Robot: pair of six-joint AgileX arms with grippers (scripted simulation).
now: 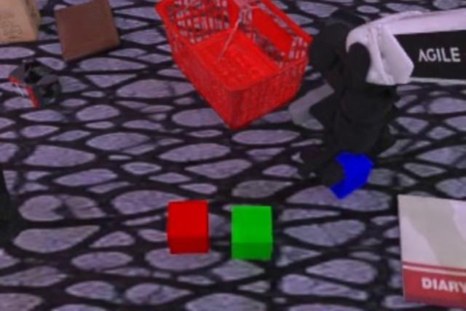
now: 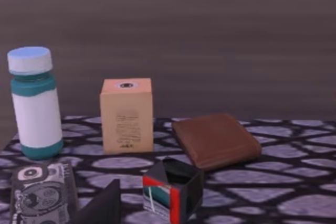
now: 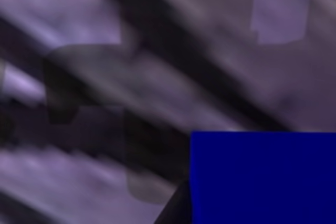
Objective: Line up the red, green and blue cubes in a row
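Note:
The red cube (image 1: 188, 226) and the green cube (image 1: 251, 232) sit side by side near the table's front, a narrow gap between them. To their right and farther back, the blue cube (image 1: 352, 172) is tilted at the tip of my right gripper (image 1: 341, 168), which is shut on it. In the right wrist view the blue cube (image 3: 262, 177) fills the corner, with a dark finger (image 3: 176, 211) against its side. My left arm (image 1: 3, 209) is parked at the table's left edge, its gripper open and empty, one finger (image 2: 100, 205) showing.
A large red mesh basket (image 1: 233, 49) stands at the back centre, just left of my right arm. A brown wallet (image 1: 86, 28), a cardboard box (image 1: 16, 9) and a black-and-red block (image 1: 35, 81) lie at the back left. A diary book (image 1: 435, 249) lies front right. A white-and-teal bottle (image 2: 34, 103) stands near the box.

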